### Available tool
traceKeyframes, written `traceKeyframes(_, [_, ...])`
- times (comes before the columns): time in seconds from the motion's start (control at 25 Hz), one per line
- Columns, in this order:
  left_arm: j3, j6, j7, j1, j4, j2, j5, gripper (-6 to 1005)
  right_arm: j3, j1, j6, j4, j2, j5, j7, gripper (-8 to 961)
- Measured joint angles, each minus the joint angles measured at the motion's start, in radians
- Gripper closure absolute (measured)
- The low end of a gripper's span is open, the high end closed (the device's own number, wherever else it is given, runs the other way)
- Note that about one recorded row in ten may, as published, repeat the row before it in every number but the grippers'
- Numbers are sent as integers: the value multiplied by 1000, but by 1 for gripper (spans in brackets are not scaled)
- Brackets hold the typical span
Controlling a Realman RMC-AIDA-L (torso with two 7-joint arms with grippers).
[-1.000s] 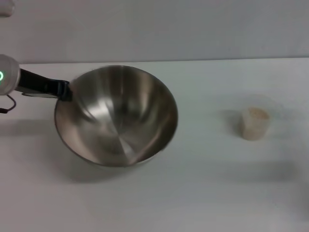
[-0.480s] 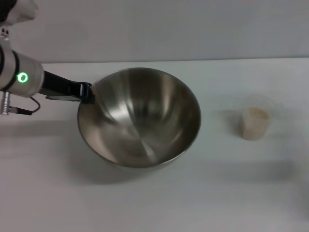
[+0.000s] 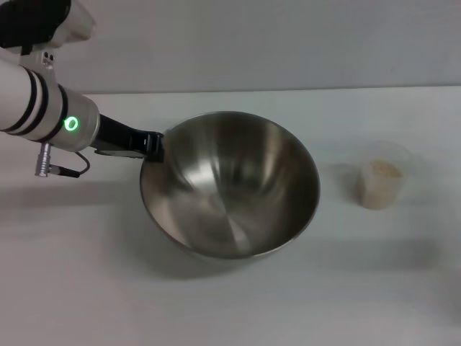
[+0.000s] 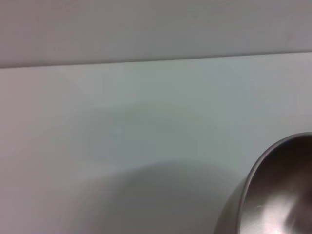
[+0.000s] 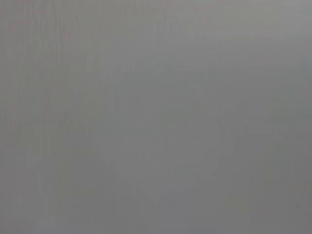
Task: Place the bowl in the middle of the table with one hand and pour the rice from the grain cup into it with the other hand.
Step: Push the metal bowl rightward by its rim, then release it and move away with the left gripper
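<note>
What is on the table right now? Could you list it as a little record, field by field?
table: plain white top
bowl: big shiny steel, empty, near the middle of the table
left gripper: black, clamped on the bowl's rim at the robot's left
grain cup: small clear plastic, upright, to the bowl's right, apart from it
rice: pale grains inside the cup, none poured
right gripper: not in view

Left arm reaches in low from the left. Its left gripper (image 3: 153, 146) is clamped on the bowl (image 3: 238, 187) at its left rim.
</note>
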Motion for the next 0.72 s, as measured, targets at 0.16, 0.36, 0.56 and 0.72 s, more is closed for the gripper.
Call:
traceKeyframes(0.16, [9, 10, -2, -6, 14, -1, -18, 956, 0, 1, 0, 0, 0, -1, 0, 136])
traceKeyframes(0.36, [19, 25, -14, -6, 19, -1, -23, 955, 0, 1, 0, 0, -1, -1, 0, 136])
traceKeyframes(0.56, [32, 40, -16, -6, 32, -1, -23, 955, 0, 1, -3, 0, -1, -1, 0, 136])
traceKeyframes(0.72, [46, 45, -16, -5, 35, 0, -22, 955, 0, 1, -3, 0, -2, -1, 0, 137])
